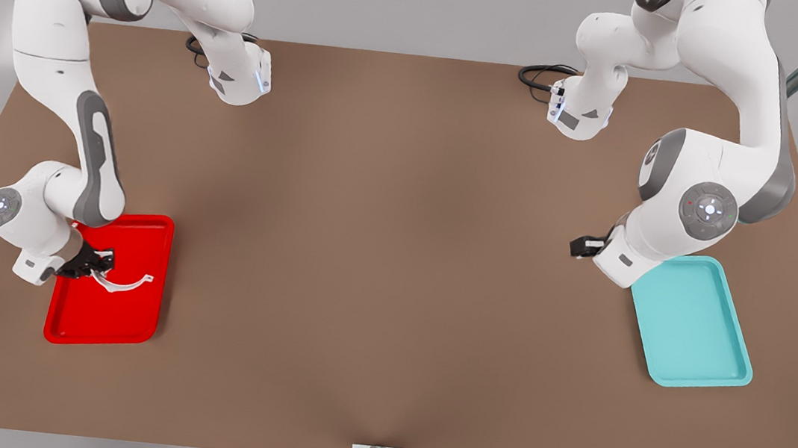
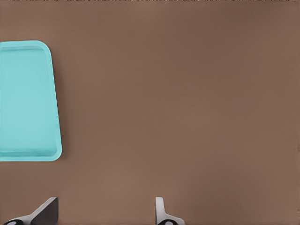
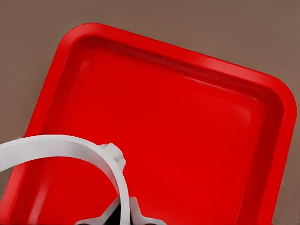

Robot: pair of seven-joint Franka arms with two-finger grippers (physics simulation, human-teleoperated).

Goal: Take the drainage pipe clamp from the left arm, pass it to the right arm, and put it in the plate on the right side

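The right gripper (image 1: 94, 263) hangs over the red plate (image 1: 142, 232) in the lower left of the front view, and its jaws pinch one end of the drainage pipe clamp (image 1: 125, 286). In the right wrist view the two fingertips (image 3: 138, 214) are pressed onto the thin white band of the clamp (image 3: 70, 146), and the arc curves away from them above the plate floor (image 3: 187, 126). Whether the free tab end already touches the plate I cannot tell; in the front view it lies within the rim, near the right edge of the tray.

The step in hand, as I judge it, is the release into the plate. To do it well, the right arm should bring the clamp low, close to the floor, before the jaws spread, because such a light half-ring may bounce or roll on its curve if it drops from height. The arc should stay away from the raised rim, so that no tab rests on the edge. After opening, it is better to rise straight up, so that a finger does not drag the clamp.

The left gripper (image 1: 580, 246) waits at the middle right of the front view, beside the teal tray (image 1: 695, 325), with jaws spread and holding nothing; its fingertips (image 2: 44, 211) show above bare table (image 2: 187, 93).
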